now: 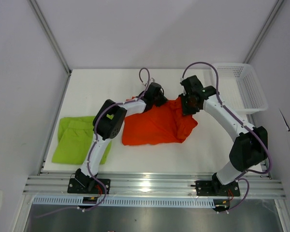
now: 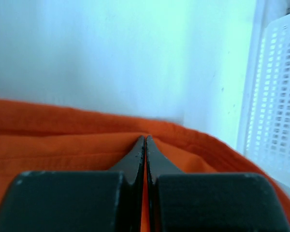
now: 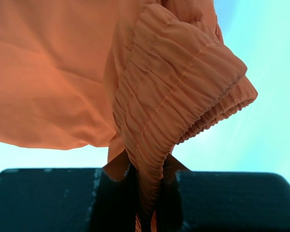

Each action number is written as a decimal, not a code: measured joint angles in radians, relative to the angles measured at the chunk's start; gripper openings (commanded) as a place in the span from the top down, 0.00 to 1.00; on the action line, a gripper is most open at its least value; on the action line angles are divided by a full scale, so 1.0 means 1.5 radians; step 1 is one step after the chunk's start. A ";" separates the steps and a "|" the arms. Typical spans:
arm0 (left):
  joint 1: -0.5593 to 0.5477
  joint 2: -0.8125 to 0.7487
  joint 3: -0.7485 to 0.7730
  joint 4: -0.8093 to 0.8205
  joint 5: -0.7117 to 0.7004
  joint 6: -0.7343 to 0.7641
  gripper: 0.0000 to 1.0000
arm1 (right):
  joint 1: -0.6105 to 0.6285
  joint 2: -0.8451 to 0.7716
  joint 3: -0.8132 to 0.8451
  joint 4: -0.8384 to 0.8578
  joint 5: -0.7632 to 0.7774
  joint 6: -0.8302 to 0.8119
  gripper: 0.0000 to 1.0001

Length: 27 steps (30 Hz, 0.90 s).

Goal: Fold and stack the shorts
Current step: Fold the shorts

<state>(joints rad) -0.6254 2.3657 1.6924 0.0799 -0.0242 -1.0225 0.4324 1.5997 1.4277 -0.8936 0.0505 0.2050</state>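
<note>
No legible text, label, brand mark, number or sign appears on any surface in the three camera views.

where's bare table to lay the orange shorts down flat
Bare: far-left table behind the green shorts; near strip in front of the orange shorts. Crowded: centre, where left gripper and right gripper pinch them; basket fills far right.

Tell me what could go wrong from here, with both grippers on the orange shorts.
1. The left gripper seems to pinch only a thin edge of the orange shorts; it may slip out on a pull.
2. The right gripper holds a bunched waistband, so the fold may come out crooked.
3. The left elbow hangs over the green shorts and could drag them.
</note>
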 measured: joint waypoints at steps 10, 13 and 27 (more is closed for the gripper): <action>0.002 -0.076 -0.055 0.018 0.023 0.034 1.00 | -0.040 0.043 0.026 -0.007 -0.026 0.002 1.00; 0.002 -0.172 -0.134 0.002 0.021 0.073 1.00 | -0.056 0.090 0.081 -0.027 -0.039 0.004 1.00; 0.076 -0.542 -0.546 -0.034 -0.033 0.224 1.00 | -0.030 0.119 0.253 -0.160 -0.039 0.020 1.00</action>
<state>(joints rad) -0.5114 1.5524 0.8730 0.0288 -0.0742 -0.6861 0.3878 1.7786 1.8065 -1.1336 -0.0078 0.2352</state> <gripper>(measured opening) 0.001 0.144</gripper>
